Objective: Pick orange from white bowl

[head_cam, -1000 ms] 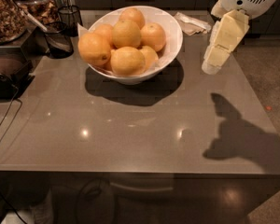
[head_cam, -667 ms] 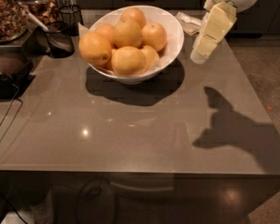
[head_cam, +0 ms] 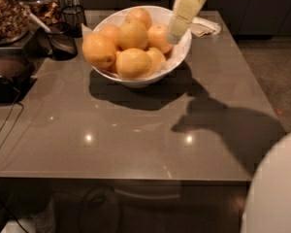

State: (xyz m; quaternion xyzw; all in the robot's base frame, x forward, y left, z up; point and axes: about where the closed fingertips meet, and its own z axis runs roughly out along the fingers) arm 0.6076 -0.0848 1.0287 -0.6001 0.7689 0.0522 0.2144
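The white bowl (head_cam: 180, 52) stands at the back middle of the grey table and holds several yellow-orange fruits. One orange (head_cam: 133, 34) sits on top of the pile, another orange (head_cam: 99, 50) bulges over the left rim. My gripper (head_cam: 177, 32) hangs down from the top of the view over the bowl's right rim, just right of the orange (head_cam: 158, 36) nearest it. It holds nothing that I can see.
A black wire-mesh cup (head_cam: 73, 16) and a dark ladle (head_cam: 60, 41) stand left of the bowl. Clear jars of brown items (head_cam: 7, 16) and a black appliance (head_cam: 7, 76) are at far left. A crumpled napkin (head_cam: 203, 27) lies right of the bowl. A white robot part (head_cam: 276, 193) fills the lower right corner.
My gripper has moved left from beside the table's right side to over the bowl's right rim. The bowl and fruits have not moved. A white robot part has come in at lower right.
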